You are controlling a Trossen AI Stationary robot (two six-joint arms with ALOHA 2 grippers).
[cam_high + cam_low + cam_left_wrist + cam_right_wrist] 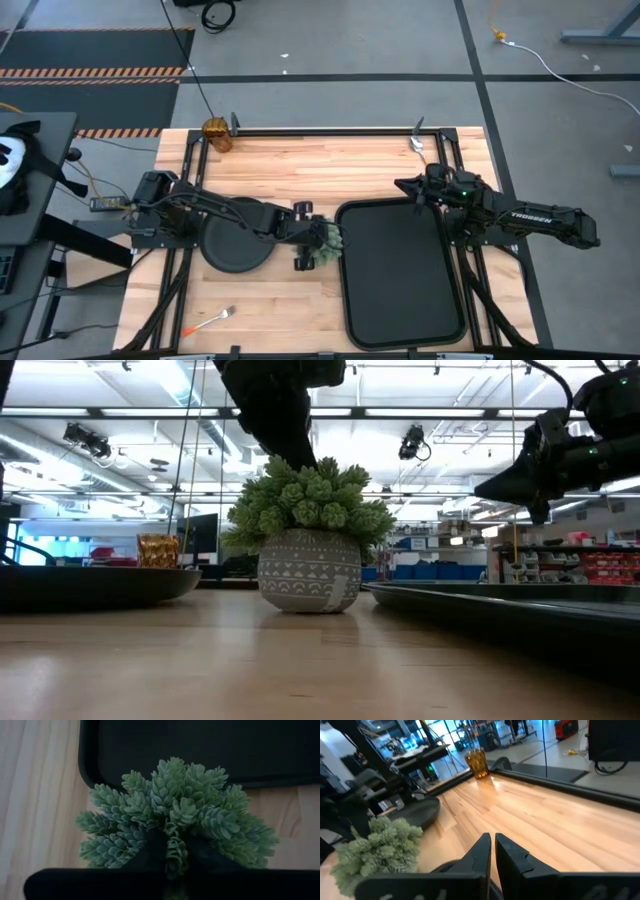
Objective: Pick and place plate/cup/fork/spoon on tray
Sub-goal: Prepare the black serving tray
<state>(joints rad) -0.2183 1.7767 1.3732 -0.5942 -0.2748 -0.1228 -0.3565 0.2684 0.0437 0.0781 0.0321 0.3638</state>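
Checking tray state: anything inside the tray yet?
Nothing visible on the tray; its floor looks bare from above. The right arm's claw hangs over its far edge, hiding a little. The plant sits just outside.

The tray (400, 268) lies on the right half of the surface (300, 165), the plate (232, 250) on the left half. The potted plant (323, 243) stands between them, just beside the tray's left rim. The cup (217, 133) sits at the far left corner, well apart. A fork (208, 321) lies near the front left edge.

The left hand (172, 862) has its dark fingers sunk into the green plant (175, 812), just beside the tray (200, 750) corner.
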